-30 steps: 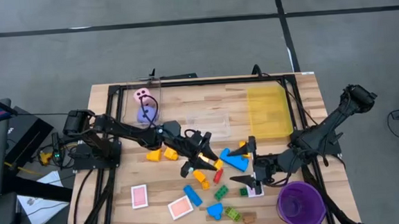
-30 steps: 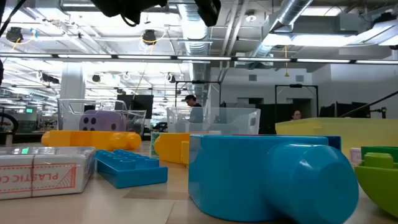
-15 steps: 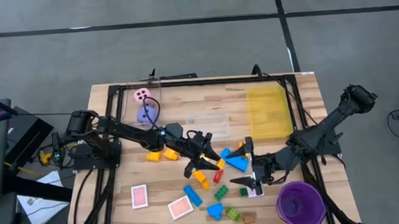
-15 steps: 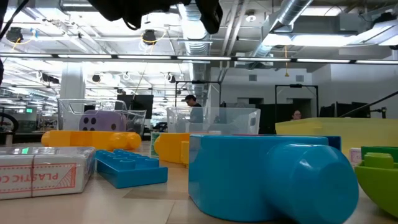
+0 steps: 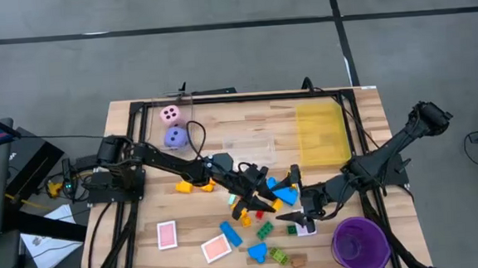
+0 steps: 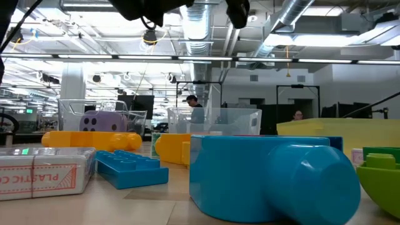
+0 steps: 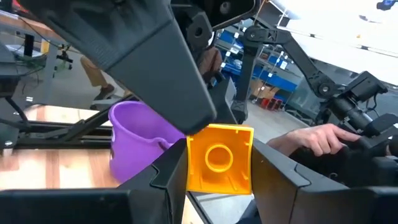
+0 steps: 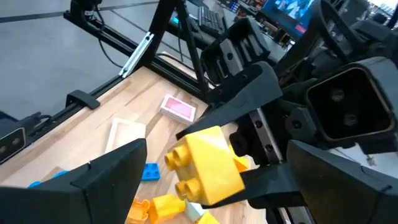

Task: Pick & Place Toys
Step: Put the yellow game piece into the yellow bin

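- Over the middle of the wooden bench [image 5: 222,122], among the scattered small plastic bricks [image 5: 263,230], our left gripper [image 5: 256,201] is pinching a yellow studded plastic brick [image 7: 219,158] between its fingers, lifted off the boards.
- Towards the bench's right edge, beside the round purple plastic cup [image 5: 360,244], we are holding our right gripper [image 5: 297,199] with fingers spread wide, empty.

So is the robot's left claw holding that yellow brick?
Yes. The left claw is shut on the yellow brick, pinched between its two fingers, lifted off the table.
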Motion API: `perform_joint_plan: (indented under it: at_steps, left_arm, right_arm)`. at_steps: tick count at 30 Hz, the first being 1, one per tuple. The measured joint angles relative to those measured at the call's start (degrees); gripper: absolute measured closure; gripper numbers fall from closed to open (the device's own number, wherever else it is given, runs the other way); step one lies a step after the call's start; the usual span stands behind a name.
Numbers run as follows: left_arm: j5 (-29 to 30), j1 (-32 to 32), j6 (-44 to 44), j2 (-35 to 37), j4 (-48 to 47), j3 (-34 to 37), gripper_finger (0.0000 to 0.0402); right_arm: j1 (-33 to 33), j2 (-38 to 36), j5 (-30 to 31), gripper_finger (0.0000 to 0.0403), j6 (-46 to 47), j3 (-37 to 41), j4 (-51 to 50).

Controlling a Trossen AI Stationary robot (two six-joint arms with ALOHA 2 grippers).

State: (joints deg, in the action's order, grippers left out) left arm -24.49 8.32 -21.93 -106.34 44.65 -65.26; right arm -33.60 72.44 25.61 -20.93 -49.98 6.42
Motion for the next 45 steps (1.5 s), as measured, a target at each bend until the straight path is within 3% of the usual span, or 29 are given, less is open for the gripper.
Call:
perform_joint_plan:
  at_steps: [11, 34, 40, 45]
  left_arm:
    - [0.25, -0.39, -0.19, -0.14, 0.39, -0.1, 0.0268]
    - [0.57, -0.81, -1.13, -0.14, 0.21, -0.08, 0.0267]
    - [0.18, -1.21, -0.24, -0.14, 0.39, -0.08, 0.0264]
    - [0.98, -1.29, 2.41, -0.12, 0.54, -0.06, 0.0231]
  right_arm:
    - [-0.1, 0.0, 0.11, 0.0032, 0.59, 0.0, -1.68]
    - [-0.13, 0.0, 4.13, 0.0244, 0.18, 0.0, -3.21]
    - [-0.18, 0.0, 4.41, 0.0261, 0.3, 0.0, -3.12]
    - [-1.07, 0.0, 8.64, 0.0273, -0.09, 0.0, -3.18]
